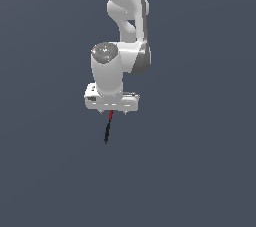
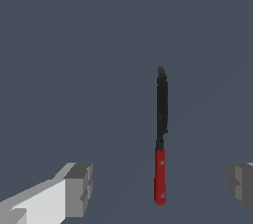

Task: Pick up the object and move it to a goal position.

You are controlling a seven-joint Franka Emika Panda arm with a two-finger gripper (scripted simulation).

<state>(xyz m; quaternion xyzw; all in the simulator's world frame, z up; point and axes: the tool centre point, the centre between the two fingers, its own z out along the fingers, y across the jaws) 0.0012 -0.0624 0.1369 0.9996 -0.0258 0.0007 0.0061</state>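
Observation:
The object (image 2: pixel 161 134) is a thin stick with a black tapering blade and a red handle end. In the exterior view the object (image 1: pixel 107 130) lies just below the white hand, its red end nearest the hand. My gripper (image 2: pixel 160 188) is open. One grey finger (image 2: pixel 79 188) and the other finger (image 2: pixel 241 182) stand far apart on either side of the red end, touching nothing. In the exterior view the gripper (image 1: pixel 113 113) sits right over that red end, and the short fingers barely show under the hand.
A plain dark grey-blue surface (image 1: pixel 200 171) fills both views. The white arm (image 1: pixel 125 21) comes down from the top of the exterior view.

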